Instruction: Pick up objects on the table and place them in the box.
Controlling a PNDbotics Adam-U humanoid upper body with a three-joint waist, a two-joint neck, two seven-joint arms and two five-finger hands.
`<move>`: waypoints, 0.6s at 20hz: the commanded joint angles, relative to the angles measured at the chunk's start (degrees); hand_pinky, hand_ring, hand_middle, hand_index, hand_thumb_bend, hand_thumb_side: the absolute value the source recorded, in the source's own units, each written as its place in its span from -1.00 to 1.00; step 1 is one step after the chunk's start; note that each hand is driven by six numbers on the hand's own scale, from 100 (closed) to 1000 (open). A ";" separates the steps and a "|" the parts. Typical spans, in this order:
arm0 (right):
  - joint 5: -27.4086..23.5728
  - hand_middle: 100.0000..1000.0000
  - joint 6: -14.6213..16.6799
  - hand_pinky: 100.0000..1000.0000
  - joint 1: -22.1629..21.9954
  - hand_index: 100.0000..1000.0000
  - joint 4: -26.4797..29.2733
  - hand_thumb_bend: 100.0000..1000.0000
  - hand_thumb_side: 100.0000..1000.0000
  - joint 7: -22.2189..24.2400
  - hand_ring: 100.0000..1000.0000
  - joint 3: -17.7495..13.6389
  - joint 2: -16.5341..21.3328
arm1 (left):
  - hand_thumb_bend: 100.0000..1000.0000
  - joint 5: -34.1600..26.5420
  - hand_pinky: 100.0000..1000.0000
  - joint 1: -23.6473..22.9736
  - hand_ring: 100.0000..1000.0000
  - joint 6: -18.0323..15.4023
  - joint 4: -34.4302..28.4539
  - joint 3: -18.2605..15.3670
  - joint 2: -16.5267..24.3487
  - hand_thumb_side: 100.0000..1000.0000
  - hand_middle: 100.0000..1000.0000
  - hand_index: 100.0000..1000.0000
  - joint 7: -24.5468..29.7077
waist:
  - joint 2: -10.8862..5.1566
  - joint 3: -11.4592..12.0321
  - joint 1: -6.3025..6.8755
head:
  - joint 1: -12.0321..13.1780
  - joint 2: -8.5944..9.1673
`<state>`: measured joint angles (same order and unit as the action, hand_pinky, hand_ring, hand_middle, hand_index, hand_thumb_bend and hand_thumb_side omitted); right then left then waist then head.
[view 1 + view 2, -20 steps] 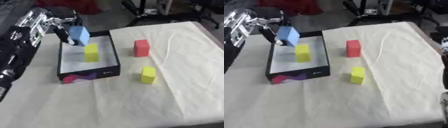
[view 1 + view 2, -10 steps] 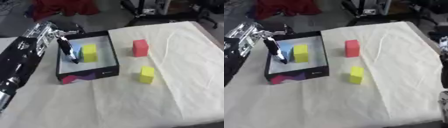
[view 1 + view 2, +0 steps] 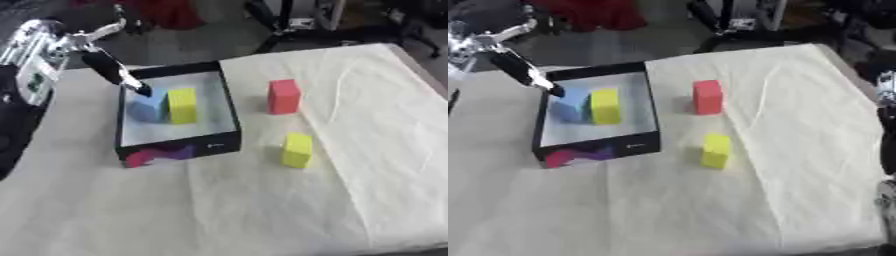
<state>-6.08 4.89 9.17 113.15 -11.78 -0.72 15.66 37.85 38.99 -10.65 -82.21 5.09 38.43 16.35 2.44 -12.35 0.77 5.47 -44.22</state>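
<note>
A black-rimmed box (image 3: 229,116) with a white floor stands at the table's left. Inside it a light blue block (image 3: 147,107) stands against a yellow block (image 3: 182,105). My left hand (image 3: 101,67) hovers over the box's far left corner. Its fingers are straight and point nearly level toward the blue block, with the tip just above it and nothing held. A red block (image 3: 283,96) stands upright on the cloth to the right of the box. A second yellow block (image 3: 297,149) lies nearer the front. A dark part of my right arm (image 3: 885,115) shows at the right edge.
A cream cloth (image 3: 262,210) covers the table, wrinkled along the right side. Dark stands and a red item (image 3: 171,12) sit on the floor beyond the far edge. My left arm (image 3: 31,65) runs along the table's left side.
The blue block has left my left hand and now rests in the box beside the yellow block. The hand has opened and drawn back up and to the left.
</note>
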 commanded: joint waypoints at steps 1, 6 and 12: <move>0.65 0.19 -0.11 0.50 1.49 0.64 0.33 -1.00 -0.13 -0.30 0.30 -0.80 2.95 | 0.74 -10.32 0.30 -3.95 0.16 4.14 -8.18 -5.46 2.93 0.15 0.24 0.62 -7.17 | -0.82 0.33 -0.02 | -0.28 0.10; 2.18 0.19 -0.77 0.50 4.63 0.65 -0.89 -1.00 -0.22 0.09 0.30 -0.89 11.47 | 0.73 -27.32 0.18 -16.43 0.09 7.00 -18.45 -11.08 -0.36 0.14 0.16 0.56 -18.41 | -0.73 1.51 -0.44 | -0.89 0.10; 0.46 0.20 -3.12 0.50 12.24 0.67 -6.67 -1.00 -0.34 5.55 0.31 3.85 23.56 | 0.72 -31.96 0.14 -27.77 0.07 8.68 -24.81 -13.60 -7.83 0.16 0.14 0.55 -25.14 | -0.95 3.19 -1.06 | -1.51 0.10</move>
<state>-4.99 2.02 20.40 107.15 -7.51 2.47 35.39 6.59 10.92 -2.23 -105.04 -7.36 30.90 -7.66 2.44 -9.07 0.49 4.16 -44.22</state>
